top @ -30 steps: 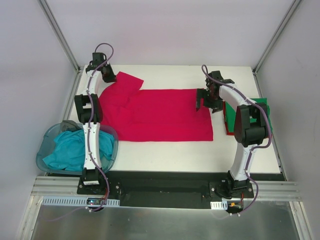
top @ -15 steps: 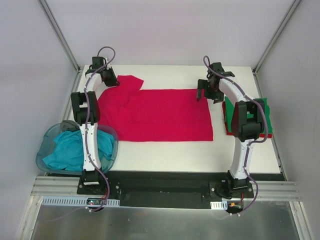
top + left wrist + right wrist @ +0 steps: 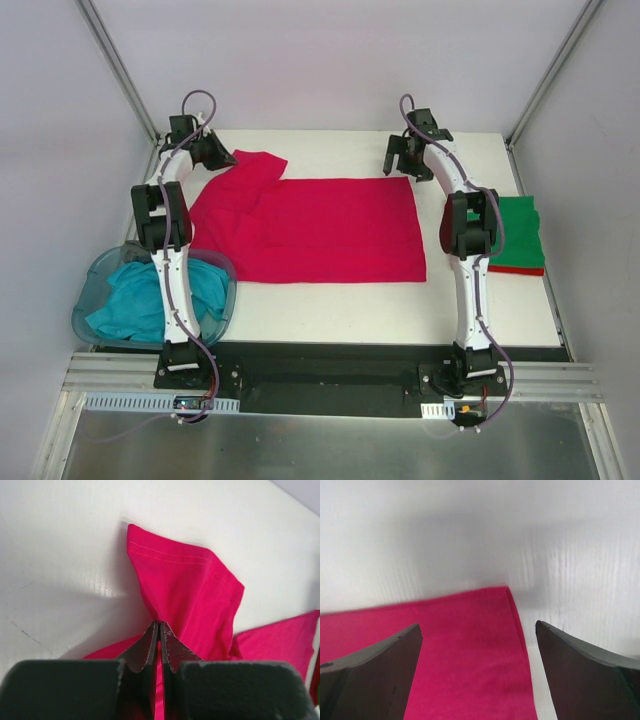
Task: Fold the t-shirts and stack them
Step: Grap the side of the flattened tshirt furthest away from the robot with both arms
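On the table [image 3: 330,305] the crimson t-shirt [image 3: 330,230] lies spread flat, left gripper [image 3: 159,626] clenched on its far-left sleeve, right gripper [image 3: 396,166] gaping wide at its far-right corner.

Top view: the left arm [image 3: 165,250] crosses the blue tub [image 3: 92,285], hiding the middle of the teal t-shirt [image 3: 130,305] and the left edge of the spread red t-shirt [image 3: 320,230]. A grey thing [image 3: 130,248] at the tub's far rim is too small to identify. The right arm [image 3: 470,240] covers the left side of the green t-shirt [image 3: 520,225]; the red cloth [image 3: 515,270] beneath shows only a thin near strip. Left wrist view: the body of the left gripper [image 3: 159,625] hides only the lower part of the cloth it pinches. Right wrist view: the right gripper [image 3: 477,626], fingers [image 3: 375,675] wide apart, runs off the bottom edge
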`<state>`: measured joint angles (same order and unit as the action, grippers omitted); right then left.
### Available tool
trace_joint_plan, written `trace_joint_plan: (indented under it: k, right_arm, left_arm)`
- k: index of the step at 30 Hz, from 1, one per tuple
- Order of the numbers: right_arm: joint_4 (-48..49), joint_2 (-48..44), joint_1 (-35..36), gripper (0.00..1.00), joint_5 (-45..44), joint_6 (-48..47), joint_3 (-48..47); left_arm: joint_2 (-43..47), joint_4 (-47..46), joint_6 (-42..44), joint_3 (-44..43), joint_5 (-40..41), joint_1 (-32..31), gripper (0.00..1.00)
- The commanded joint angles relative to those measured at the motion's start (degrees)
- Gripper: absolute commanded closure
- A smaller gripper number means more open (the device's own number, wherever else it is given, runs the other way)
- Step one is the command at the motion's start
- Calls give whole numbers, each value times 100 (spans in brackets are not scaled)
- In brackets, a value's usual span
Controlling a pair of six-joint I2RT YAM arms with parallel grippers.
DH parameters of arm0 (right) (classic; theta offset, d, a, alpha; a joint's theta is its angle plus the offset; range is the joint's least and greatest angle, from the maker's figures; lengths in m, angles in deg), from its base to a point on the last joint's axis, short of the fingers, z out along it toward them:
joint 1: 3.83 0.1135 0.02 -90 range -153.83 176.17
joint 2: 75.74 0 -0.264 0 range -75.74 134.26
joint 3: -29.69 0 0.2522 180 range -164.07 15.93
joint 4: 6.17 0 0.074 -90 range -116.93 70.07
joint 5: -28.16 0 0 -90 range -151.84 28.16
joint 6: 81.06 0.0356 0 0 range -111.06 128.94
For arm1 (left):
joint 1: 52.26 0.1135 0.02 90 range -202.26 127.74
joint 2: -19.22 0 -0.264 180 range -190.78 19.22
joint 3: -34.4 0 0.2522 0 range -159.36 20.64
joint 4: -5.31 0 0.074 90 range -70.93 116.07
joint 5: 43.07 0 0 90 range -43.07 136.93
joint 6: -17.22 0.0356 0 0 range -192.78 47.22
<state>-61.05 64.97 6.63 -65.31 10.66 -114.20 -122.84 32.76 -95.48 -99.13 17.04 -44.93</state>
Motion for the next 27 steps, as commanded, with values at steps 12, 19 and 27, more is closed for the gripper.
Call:
trace_joint_plan:
  k: [12, 19, 27]
  right_arm:
    - [922, 730, -211, 16, 715, 646, -540]
    - [729, 581, -132, 50, 576, 470, -347]
    - [580, 309, -114, 61, -92, 260, -180]
  left_arm:
    - [653, -640, -209, 419, -940, 251, 100]
    - [785, -640, -156, 559, -957, 251, 100]
    - [811, -640, -174, 621, -1001, 269, 100]
